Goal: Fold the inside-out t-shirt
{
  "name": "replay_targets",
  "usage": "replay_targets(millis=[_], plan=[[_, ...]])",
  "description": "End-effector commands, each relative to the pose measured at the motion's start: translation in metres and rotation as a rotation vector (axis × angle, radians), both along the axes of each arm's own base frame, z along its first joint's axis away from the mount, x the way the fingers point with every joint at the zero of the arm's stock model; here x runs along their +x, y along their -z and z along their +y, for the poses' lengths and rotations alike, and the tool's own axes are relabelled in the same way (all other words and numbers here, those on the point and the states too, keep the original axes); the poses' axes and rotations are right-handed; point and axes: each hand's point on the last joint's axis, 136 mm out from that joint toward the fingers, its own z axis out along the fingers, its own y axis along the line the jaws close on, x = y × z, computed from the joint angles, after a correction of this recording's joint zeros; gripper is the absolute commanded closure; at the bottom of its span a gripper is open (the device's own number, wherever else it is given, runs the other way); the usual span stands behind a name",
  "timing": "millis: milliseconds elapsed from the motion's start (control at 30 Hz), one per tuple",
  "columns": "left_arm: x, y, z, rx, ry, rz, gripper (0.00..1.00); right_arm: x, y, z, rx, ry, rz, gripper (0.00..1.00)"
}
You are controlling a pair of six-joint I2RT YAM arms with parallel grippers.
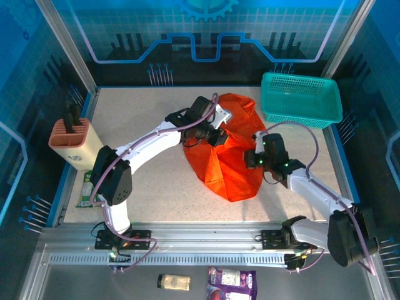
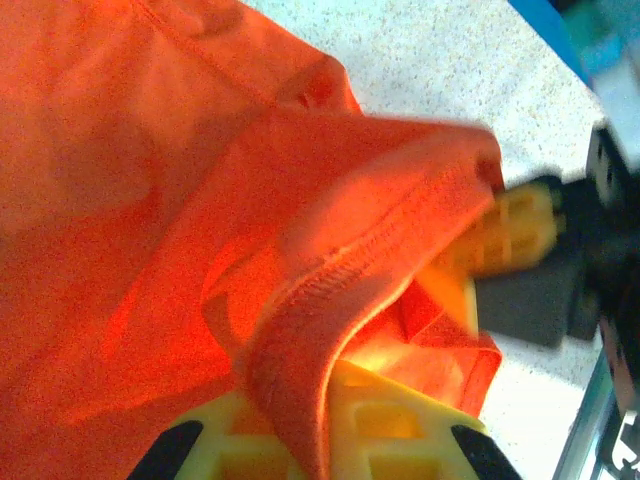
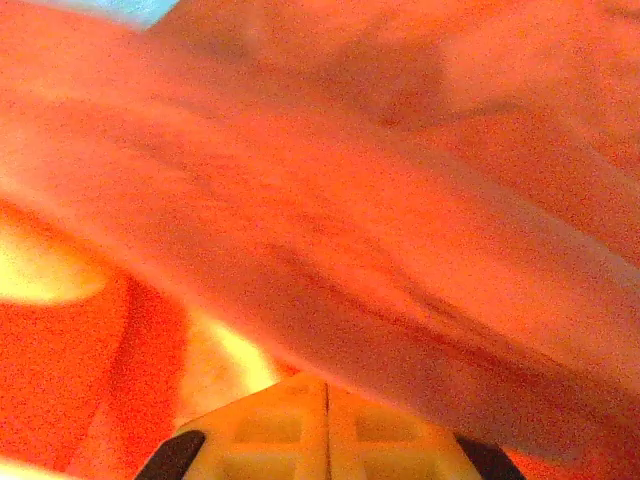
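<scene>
Orange inside-out t-shirt [image 1: 228,169] bunched just beside teal basket [image 1: 301,116], hem pinched in left gripper [image 1: 214,133], right gripper [image 1: 256,155] closed too, perhaps on cloth; early straightening step, calling next for spreading fabric flat.

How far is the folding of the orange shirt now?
Done: nothing yet; the shirt lies in a crumpled heap on the table, with no neat fold. In hand: the left claw is shut on a stitched hem, and the right claw is shut against the cloth; whether it pinches any I cannot tell. To do: spreading it flat and every fold.
</scene>
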Motion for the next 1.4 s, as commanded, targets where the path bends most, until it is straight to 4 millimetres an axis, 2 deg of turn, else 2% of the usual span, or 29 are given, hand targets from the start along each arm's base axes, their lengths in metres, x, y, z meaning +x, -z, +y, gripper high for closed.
replay_targets(millis=[0, 233, 400, 467, 600, 700, 833, 933, 1000, 1100, 1200, 1367], plan=[[-0.001, -0.019, -0.001, -0.032, 0.019, -0.006, 1.00, -0.021, 0.013, 0.032, -0.015, -0.149, -0.015, 0.99], [-0.007, -0.025, 0.004, -0.024, 0.029, -0.011, 1.00, -0.014, 0.050, 0.074, -0.131, -0.296, 0.007, 1.00], [-0.009, -0.034, 0.006, -0.031, 0.026, -0.022, 1.00, -0.007, 0.070, 0.091, -0.226, -0.315, 0.016, 1.00], [-0.010, -0.036, 0.007, -0.027, 0.023, -0.029, 1.00, -0.001, 0.072, 0.083, -0.258, -0.243, 0.034, 1.00], [-0.008, -0.037, 0.012, -0.011, 0.013, -0.037, 1.00, 0.007, 0.058, 0.052, -0.280, -0.083, 0.045, 0.94], [-0.005, -0.036, 0.014, -0.010, 0.005, -0.033, 1.00, 0.008, 0.045, 0.021, -0.295, 0.052, 0.060, 0.92], [-0.002, -0.039, 0.014, -0.017, 0.003, -0.031, 1.00, 0.003, 0.032, -0.031, -0.294, 0.263, 0.128, 0.91], [-0.001, -0.041, 0.013, -0.021, 0.002, -0.033, 1.00, -0.004, 0.021, -0.050, -0.251, 0.333, 0.162, 0.88], [0.000, -0.041, 0.013, -0.023, 0.002, -0.029, 1.00, -0.007, 0.009, -0.044, -0.195, 0.303, 0.141, 0.84], [0.001, -0.039, 0.012, -0.022, 0.001, -0.011, 1.00, -0.013, -0.011, -0.018, -0.057, 0.186, 0.106, 0.74], [0.002, -0.036, 0.011, -0.013, -0.005, 0.014, 1.00, -0.022, -0.030, 0.006, 0.055, 0.070, 0.081, 0.69], [0.003, -0.031, 0.010, -0.011, -0.004, 0.035, 1.00, -0.036, -0.045, 0.033, 0.089, -0.076, 0.064, 0.64]])
